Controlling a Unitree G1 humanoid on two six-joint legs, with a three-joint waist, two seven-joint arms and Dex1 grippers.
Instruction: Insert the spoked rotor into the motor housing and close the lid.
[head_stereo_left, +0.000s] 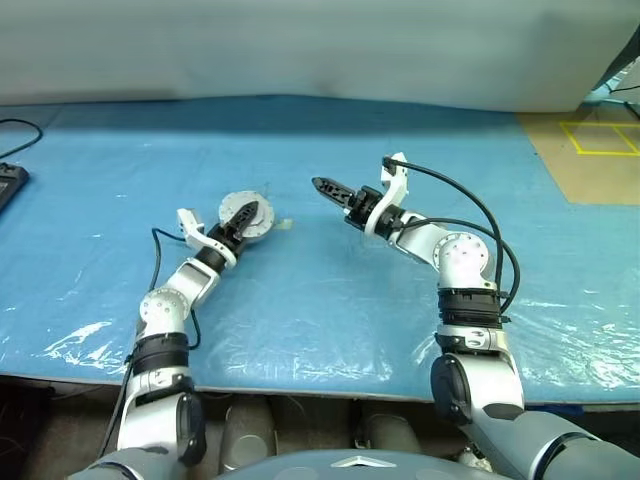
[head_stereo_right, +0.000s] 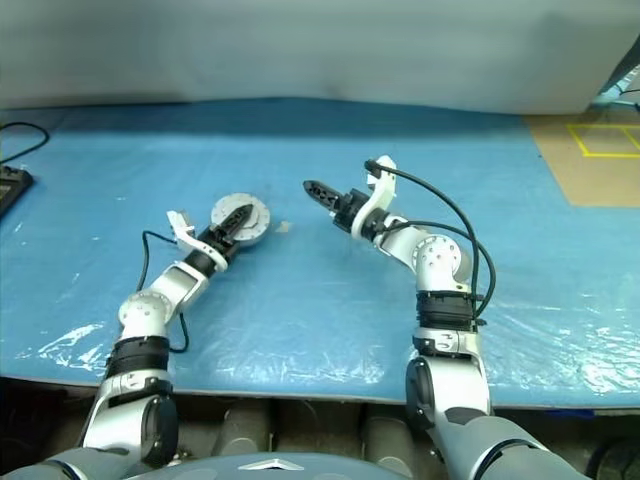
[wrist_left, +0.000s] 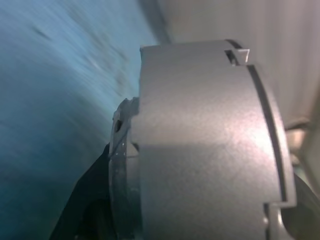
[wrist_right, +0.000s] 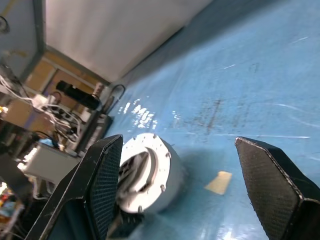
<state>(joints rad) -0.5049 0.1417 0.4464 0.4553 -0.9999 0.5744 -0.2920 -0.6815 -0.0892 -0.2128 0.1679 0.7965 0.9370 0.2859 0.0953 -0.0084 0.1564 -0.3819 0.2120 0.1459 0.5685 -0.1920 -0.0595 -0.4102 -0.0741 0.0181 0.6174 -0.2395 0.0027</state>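
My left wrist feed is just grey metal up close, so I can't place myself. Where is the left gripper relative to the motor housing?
Observer: From the head views, the left gripper is closed on the motor housing, which it holds above the blue table.
Operator: And the right gripper?
Observer: The right gripper is open and empty. It is above the table to the right of the motor housing, and apart from it.
Operator: Anything lying near the motor housing?
Observer: A small tan scrap lies on the table just to its right.
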